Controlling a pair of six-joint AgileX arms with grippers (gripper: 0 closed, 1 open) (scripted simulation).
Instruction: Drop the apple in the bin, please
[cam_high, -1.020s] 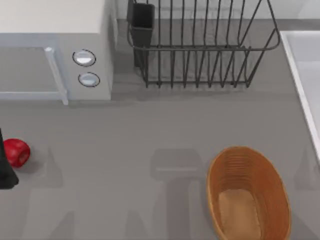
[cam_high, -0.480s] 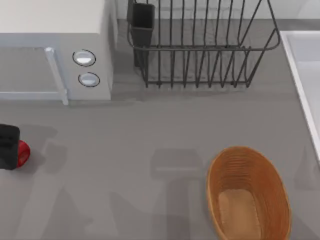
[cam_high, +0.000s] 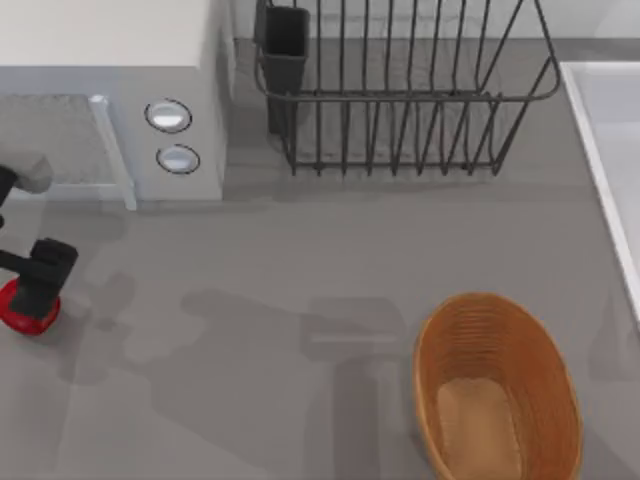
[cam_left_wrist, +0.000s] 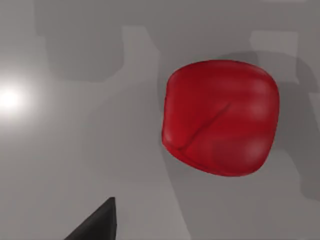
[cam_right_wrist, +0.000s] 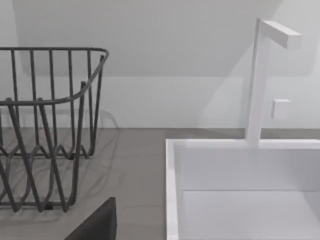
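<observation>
Apple (cam_high: 20, 310) at the table's far left edge, left gripper (cam_high: 40, 280) directly over it.
From the top you saw the bin (cam_high: 497, 390) well apart at lower right, dish rack (cam_high: 400, 90) behind. Left wrist: apple (cam_left_wrist: 220, 117) lay on the grey table (cam_left_wrist: 75, 125), one dark fingertip (cam_left_wrist: 97, 225) beside it; finger spread could not be told. Right wrist: rack (cam_right_wrist: 45, 125) and white sink (cam_right_wrist: 240, 185).
</observation>
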